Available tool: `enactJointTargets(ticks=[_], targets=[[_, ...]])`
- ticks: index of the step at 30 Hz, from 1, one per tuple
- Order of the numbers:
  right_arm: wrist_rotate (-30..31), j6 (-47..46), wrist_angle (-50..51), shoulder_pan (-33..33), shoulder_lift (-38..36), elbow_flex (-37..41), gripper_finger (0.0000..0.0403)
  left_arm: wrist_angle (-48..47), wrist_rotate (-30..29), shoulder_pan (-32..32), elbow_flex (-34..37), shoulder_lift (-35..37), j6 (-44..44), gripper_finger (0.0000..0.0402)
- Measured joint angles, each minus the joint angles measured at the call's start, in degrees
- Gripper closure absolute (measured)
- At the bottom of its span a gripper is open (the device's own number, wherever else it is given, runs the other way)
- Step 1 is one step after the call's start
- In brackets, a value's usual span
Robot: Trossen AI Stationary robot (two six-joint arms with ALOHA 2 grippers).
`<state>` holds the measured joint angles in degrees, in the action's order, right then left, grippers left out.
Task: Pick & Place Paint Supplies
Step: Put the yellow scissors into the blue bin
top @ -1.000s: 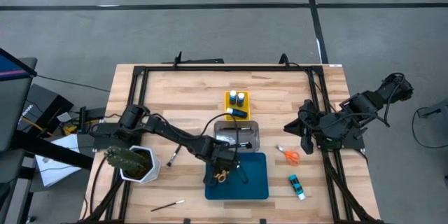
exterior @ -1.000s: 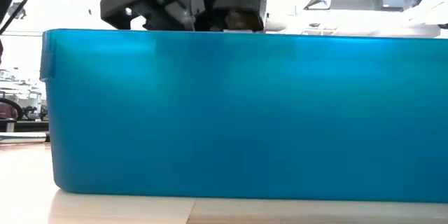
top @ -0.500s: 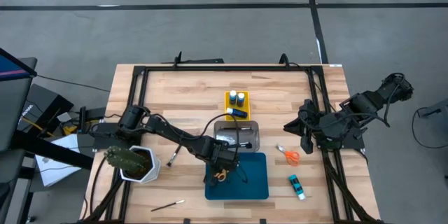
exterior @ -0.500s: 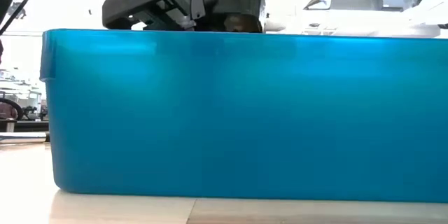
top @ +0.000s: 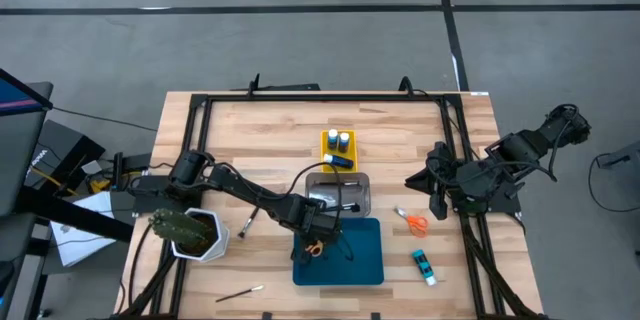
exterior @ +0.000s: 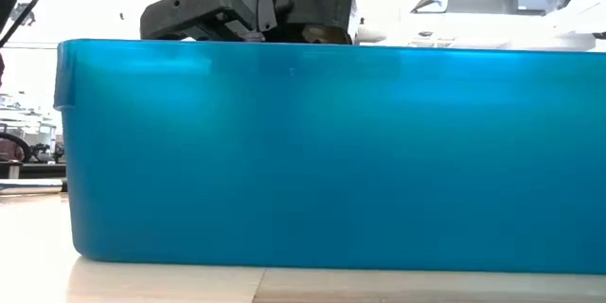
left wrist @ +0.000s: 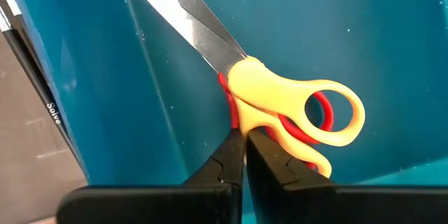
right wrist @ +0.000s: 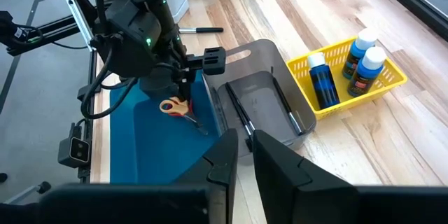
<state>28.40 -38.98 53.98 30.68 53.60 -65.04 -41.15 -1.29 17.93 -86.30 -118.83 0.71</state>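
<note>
The sorting looks partly done, judged by how things lie; three bottles (top: 340, 147) are in the yellow tray (top: 325, 138) at the far middle of the desk (top: 260, 130), two upright and one lying down; two brushes (right wrist: 238, 114) lie in the clear tray (top: 362, 206) just nearer; the left gripper (top: 314, 244) is down inside the blue tray (top: 370, 270) at its left end, fingers pressed together on the yellow-and-red scissors (left wrist: 280, 108), whose blades point along the tray floor, so this pair seems about to be let go; whether the scissors already rest on the floor I cannot tell

Left on the desk: orange scissors (top: 414, 223) right of the clear tray, one bottle (top: 424, 267) lying near right, a brush (top: 246, 223) beside the cactus (top: 185, 228), another brush (top: 239, 292) at the near left edge; the right gripper (right wrist: 241, 155) waits at the right edge, fingers nearly together, holding nothing
</note>
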Motion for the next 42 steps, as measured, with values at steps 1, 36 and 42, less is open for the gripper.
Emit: enactJointTargets(ticks=[1,36,42], targets=[[0.0,-0.01,0.0,0.0,0.0,0.0,0.0359,0.02,0.01,0.0,0.0,0.0,0.0,0.0401],[-0.02,-0.04,0.0,0.06,0.0,0.0,0.0359,-0.46,0.05,0.0,0.02,0.04,1.29,0.0391],[-0.04,-0.04,0.0,0.07,0.0,0.0,0.0359,-0.43,0.05,0.0,0.02,0.06,1.2,0.0391]])
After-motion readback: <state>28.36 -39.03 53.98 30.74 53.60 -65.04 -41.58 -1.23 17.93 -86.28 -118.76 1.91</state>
